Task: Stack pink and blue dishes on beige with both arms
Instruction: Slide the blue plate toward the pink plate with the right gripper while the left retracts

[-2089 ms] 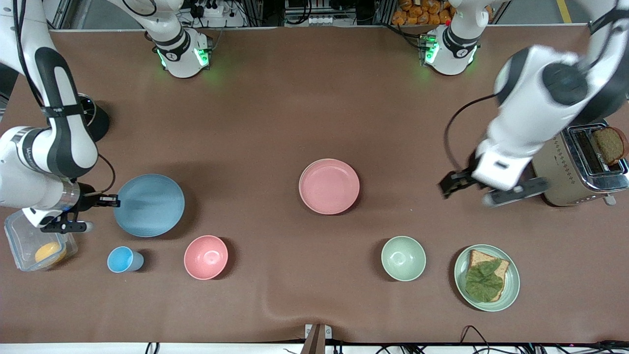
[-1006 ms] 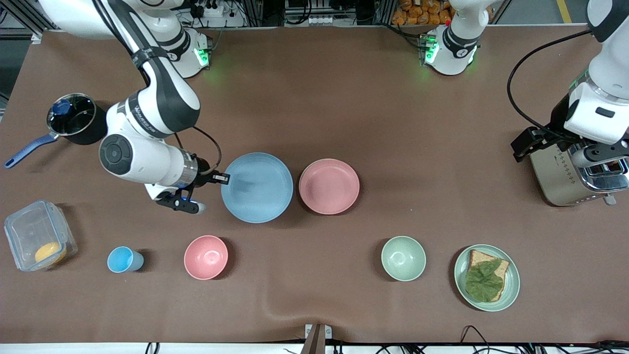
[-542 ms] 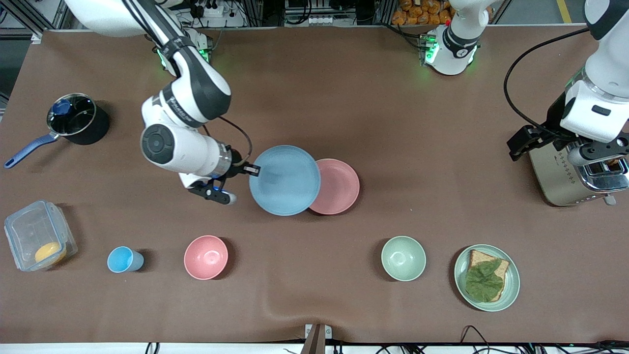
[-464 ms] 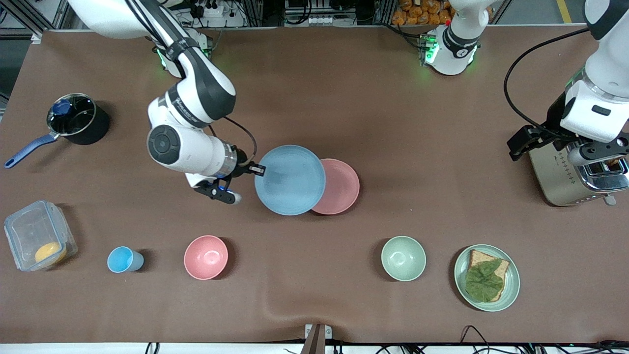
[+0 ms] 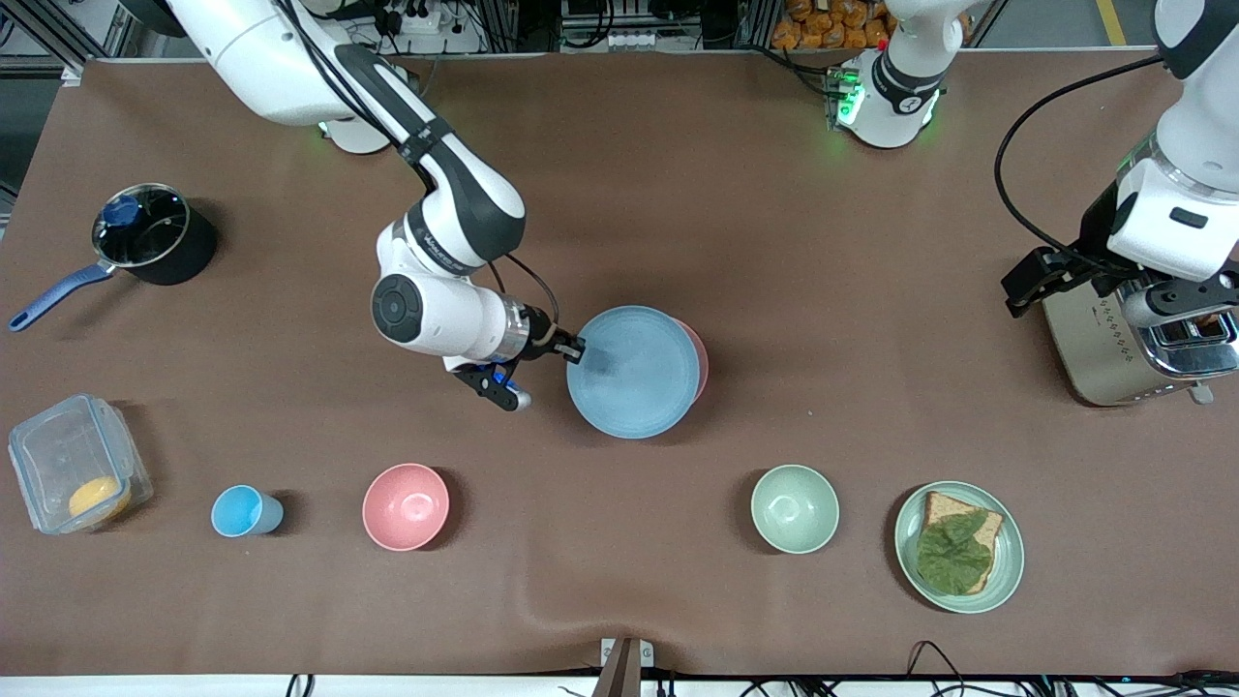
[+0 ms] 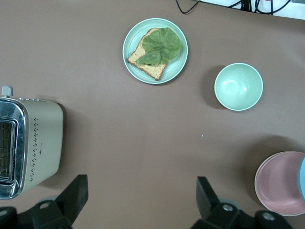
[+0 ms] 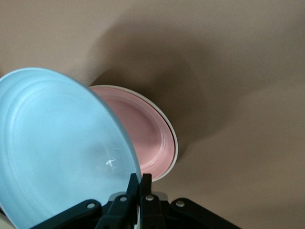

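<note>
I see my right gripper pinching the blue plate rim, now over the pink plate, hiding most of it, beige rim peeks underneath, left gripper wide open, waiting over the toaster.

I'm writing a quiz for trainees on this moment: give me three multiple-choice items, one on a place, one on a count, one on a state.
1. Where is the blue plate?
A. over the pink plate
B. beside the toaster
C. in the pot

2. How many bowls stand on the table?
A. one
B. two
C. four

3. How is the left gripper?
A. shut on a cup
B. shut on bread
C. open

Answers: 1 A, the right gripper holds it above the pink one. 2 B, a pink bowl and a green bowl. 3 C, its fingers stand wide apart, holding nothing.
</note>
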### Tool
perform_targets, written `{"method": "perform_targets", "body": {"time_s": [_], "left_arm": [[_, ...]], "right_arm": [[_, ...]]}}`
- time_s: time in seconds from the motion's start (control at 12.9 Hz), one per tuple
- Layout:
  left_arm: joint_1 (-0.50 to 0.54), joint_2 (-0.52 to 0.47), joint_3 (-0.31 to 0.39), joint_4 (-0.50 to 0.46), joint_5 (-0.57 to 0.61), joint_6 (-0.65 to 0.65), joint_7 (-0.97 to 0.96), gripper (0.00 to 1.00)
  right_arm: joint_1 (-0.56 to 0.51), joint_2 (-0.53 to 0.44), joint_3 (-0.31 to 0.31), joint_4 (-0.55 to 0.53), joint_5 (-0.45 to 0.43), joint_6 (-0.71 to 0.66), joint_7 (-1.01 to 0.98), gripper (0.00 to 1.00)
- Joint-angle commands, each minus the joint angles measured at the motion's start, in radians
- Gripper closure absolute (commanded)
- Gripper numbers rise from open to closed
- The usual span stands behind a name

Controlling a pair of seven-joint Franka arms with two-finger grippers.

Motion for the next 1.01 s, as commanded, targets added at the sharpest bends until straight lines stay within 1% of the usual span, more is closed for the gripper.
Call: {"method": "perform_targets", "body": {"time_s": [0.0, 0.15, 0.23, 0.39, 0.54, 0.7, 0.77, 0.93], "left_arm": [[0.013, -0.024, 0.001, -0.004, -0.016, -0.013, 0.013, 0.00], [0.016, -0.034, 0.005, -0.004, -0.017, -0.013, 0.043, 0.00], [-0.013, -0.059, 0.055, -0.007, -0.017, -0.013, 0.045, 0.00], [-0.189, -0.079, 0.247, -0.021, -0.030, -0.018, 0.072, 0.00], [-0.249, -0.085, 0.319, -0.021, -0.033, -0.024, 0.149, 0.00], [-0.294, -0.087, 0.361, -0.024, -0.054, -0.024, 0.139, 0.00], [-0.296, -0.087, 0.367, -0.024, -0.057, -0.024, 0.139, 0.00], [-0.299, -0.084, 0.367, -0.026, -0.057, -0.021, 0.140, 0.00]], "right_arm": [[0.017, 0.006, -0.008, 0.018, 0.027, 0.012, 0.060, 1.00], [0.028, -0.001, -0.008, -0.026, 0.024, 0.020, 0.055, 1.00], [0.041, -0.003, -0.008, -0.037, 0.021, 0.026, 0.057, 1.00], [0.078, 0.003, -0.010, -0.054, 0.019, 0.062, 0.058, 1.00], [0.095, 0.003, -0.010, -0.090, 0.018, 0.124, 0.058, 1.00], [0.111, 0.005, -0.011, -0.098, 0.015, 0.130, 0.058, 1.00], [0.132, 0.008, -0.021, -0.100, 0.015, 0.133, 0.060, 1.00], [0.178, 0.011, -0.079, -0.109, 0.015, 0.132, 0.060, 1.00]]}}
